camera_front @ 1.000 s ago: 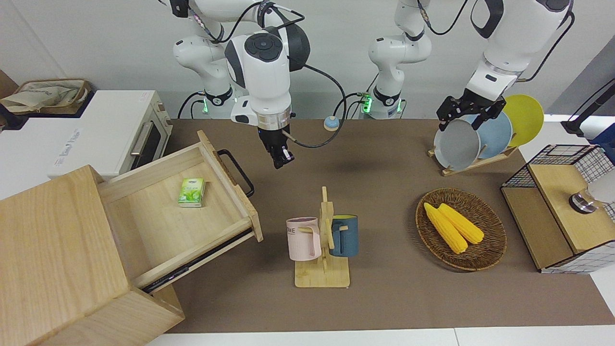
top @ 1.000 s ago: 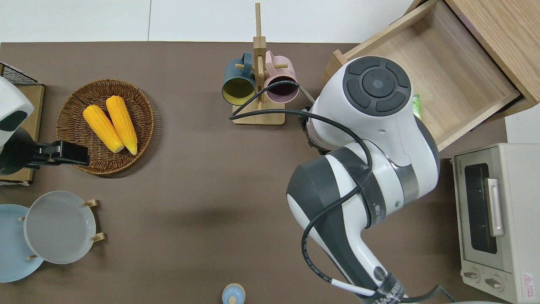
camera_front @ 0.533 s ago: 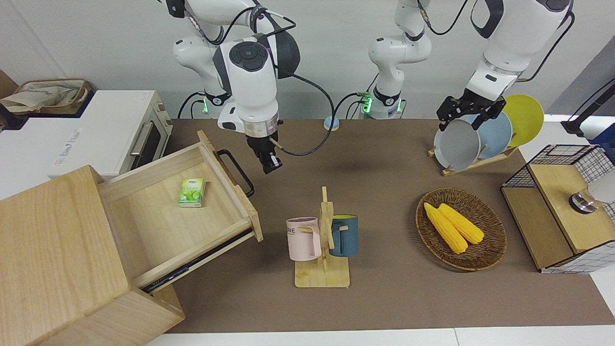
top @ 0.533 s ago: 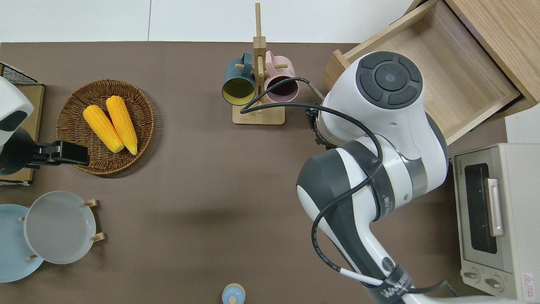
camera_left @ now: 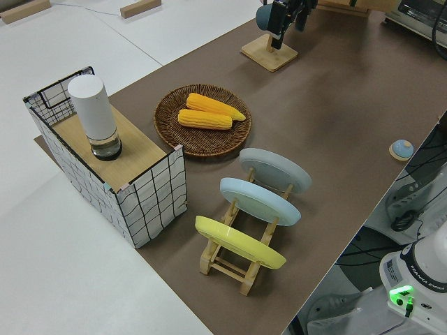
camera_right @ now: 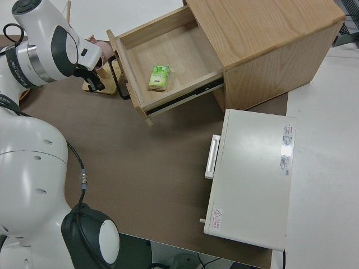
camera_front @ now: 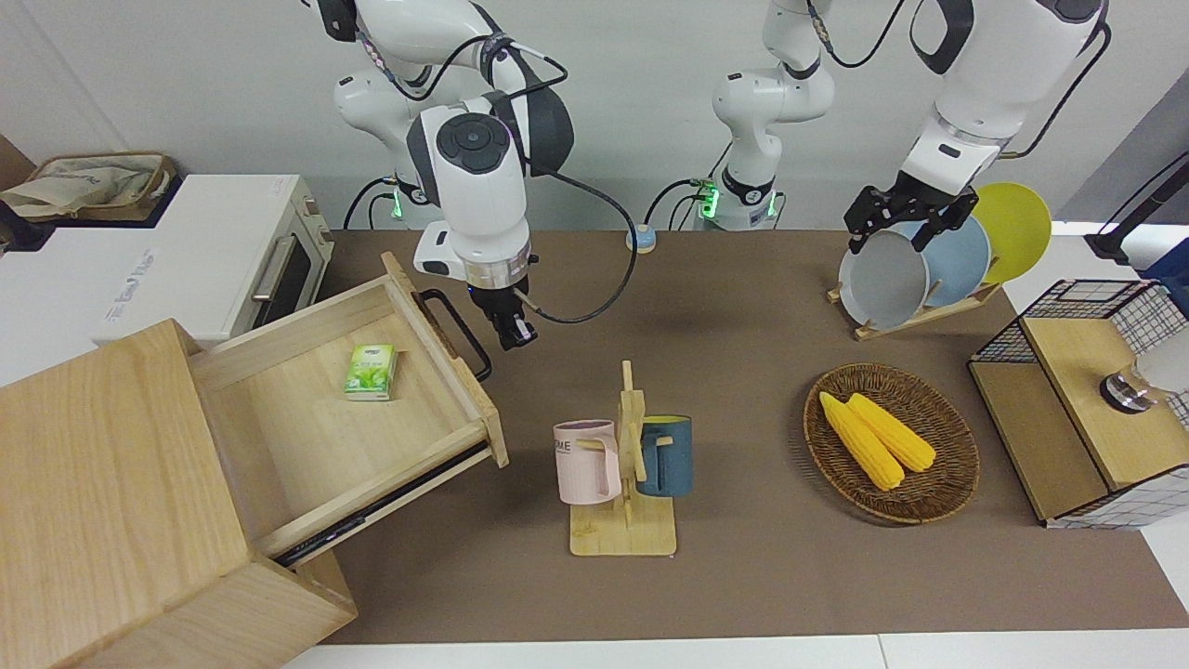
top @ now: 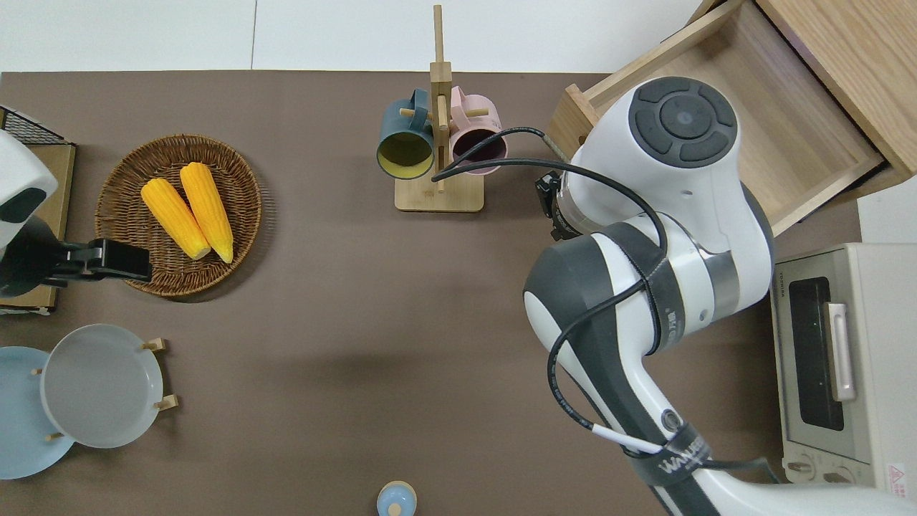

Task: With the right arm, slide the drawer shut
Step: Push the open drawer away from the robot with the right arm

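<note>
Beside the drawer (camera_front: 372, 409) handle (camera_front: 457, 332), right gripper (camera_front: 514, 333) had closed in over the last second, jaws near-shut and empty, push not begun; left arm parked.

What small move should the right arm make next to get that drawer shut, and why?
Probably ease the right pincer sideways onto the black handle and push. The drawer stands fully pulled out with a green packet inside, and the pincer hangs just beside the handle, apparently not yet touching it. The left arm is parked.
</note>
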